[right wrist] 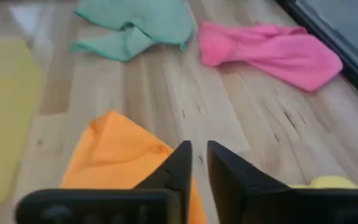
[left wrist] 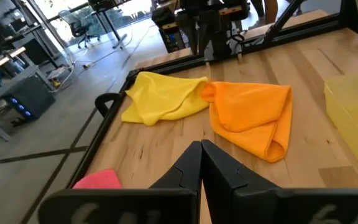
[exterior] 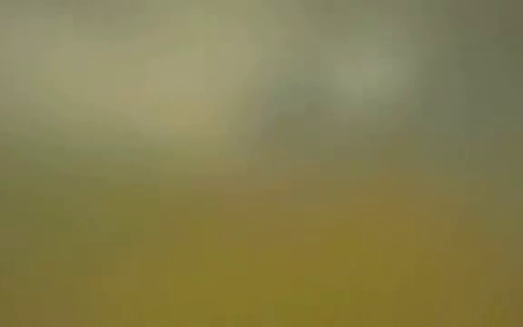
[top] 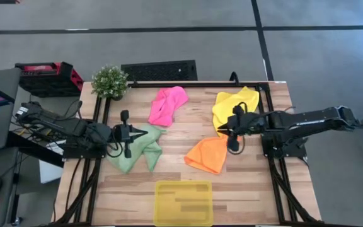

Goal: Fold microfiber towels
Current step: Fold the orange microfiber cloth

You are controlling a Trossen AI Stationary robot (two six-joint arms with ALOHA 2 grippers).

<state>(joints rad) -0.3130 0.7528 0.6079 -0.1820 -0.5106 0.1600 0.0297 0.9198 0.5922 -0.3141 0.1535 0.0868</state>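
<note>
Four microfiber towels lie loose and rumpled on the wooden table, none of them folded flat, so the task looks to be near its start or between towels. The pale green towel lies at the left side, the hot pink towel towards the far edge near the middle, the bright yellow towel at the far right, and the orange towel just in front of the yellow one, roughly doubled over on itself. The left gripper sits over the far part of the green towel with its fingers pressed together and nothing visibly between them. The right gripper hangs between the yellow and orange towels; in its wrist view a narrow gap shows between the fingers, and no cloth is in it, with the orange towel's edge right below. A translucent yellow tray waits at the near edge, and a small potted plant stands at the far left corner. The low view shows only a blur. Judging from this, the right gripper is about to work the orange towel: it would need to open wider, drop to an edge or corner, pinch one layer, and draw it across.
</note>
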